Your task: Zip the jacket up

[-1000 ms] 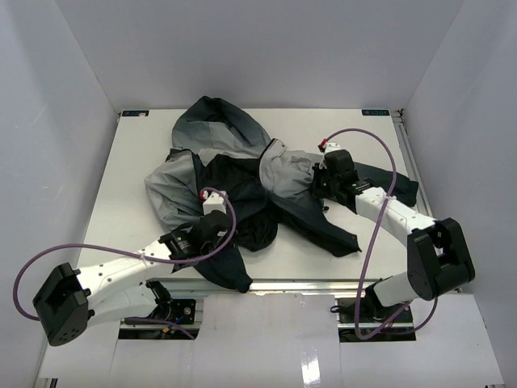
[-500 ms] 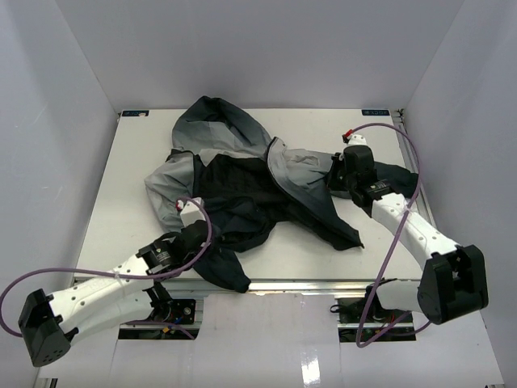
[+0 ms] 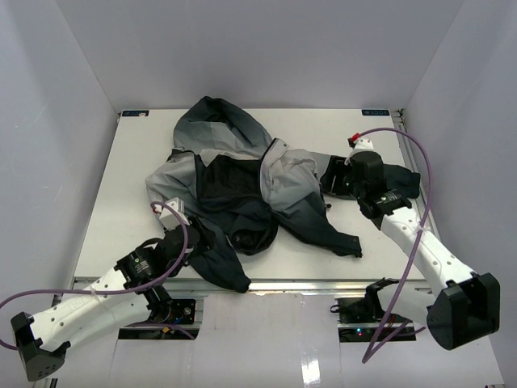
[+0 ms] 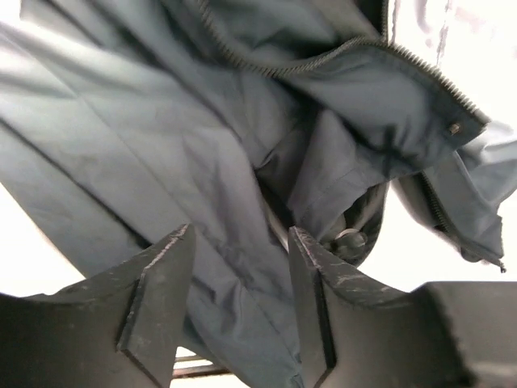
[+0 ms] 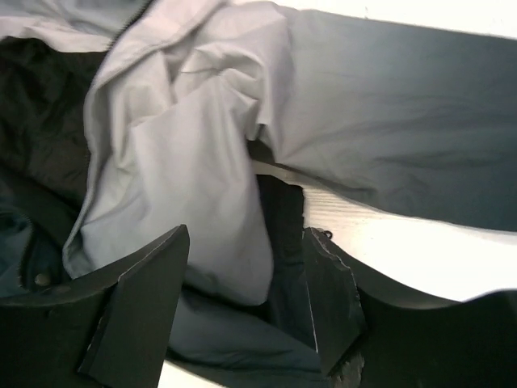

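Note:
The jacket [image 3: 283, 182] lies crumpled and unzipped on the white table [image 3: 121, 186], hood [image 3: 218, 121] at the back, black lining showing in the middle. One dark sleeve's end [image 3: 234, 279] droops over the near edge. My left gripper [image 3: 202, 236] stands open at the dark near-left sleeve; in the left wrist view it [image 4: 238, 275] hovers over charcoal fabric, with zipper teeth [image 4: 420, 69] beyond. My right gripper [image 3: 329, 184] is open at the jacket's right side; in the right wrist view it [image 5: 242, 275] straddles a light grey fold [image 5: 194, 162] without pinching it.
White walls [image 3: 65, 121] close the table in on three sides. A dark sleeve [image 3: 401, 182] runs under the right arm toward the right edge. Purple cables [image 3: 416, 162] loop off both wrists. A metal rail [image 3: 307, 284] lines the near edge.
Both grippers opened and let go of the jacket. The left arm drew back toward the near left, the right arm swung right, and the jacket front lies spread wider.

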